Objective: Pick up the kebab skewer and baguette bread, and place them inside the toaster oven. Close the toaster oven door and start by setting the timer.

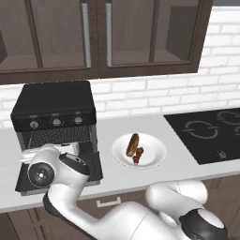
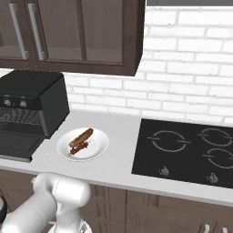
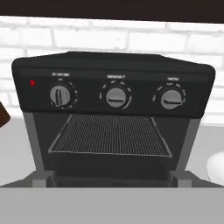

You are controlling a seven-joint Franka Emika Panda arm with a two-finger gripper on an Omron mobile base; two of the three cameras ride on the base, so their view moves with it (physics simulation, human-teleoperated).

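The toaster oven point(image 1: 54, 115) stands on the counter point(image 2: 120, 159) at the left, against the white brick wall and under the dark wooden cabinets point(image 1: 98, 37). Its door point(image 2: 16, 145) is dropped flat in front of it, and the wire rack point(image 3: 109, 134) inside is bare. In the hand view the oven is seen head-on: three silver-ringed knobs point(image 3: 116, 97) sit in a row above the opening, with a small red light point(image 3: 32, 82) to the left of the first knob.

Just to the right of the oven, a white plate point(image 1: 154, 161) rests on the counter. The baguette bread point(image 1: 133, 144) lies on the plate, its orange-brown length running roughly front to back. The kebab skewer point(image 1: 138, 155) lies right beside it, on the plate's near side, with red and dark chunks along its stick. Whether the two touch is hard to tell.

The black cooktop point(image 2: 186, 150) is set into the counter further right, apart from the plate.

The arm's white wrist sits in front of the oven door in the left base view. The fingers stand wide apart and hold nothing; both food items are on the plate
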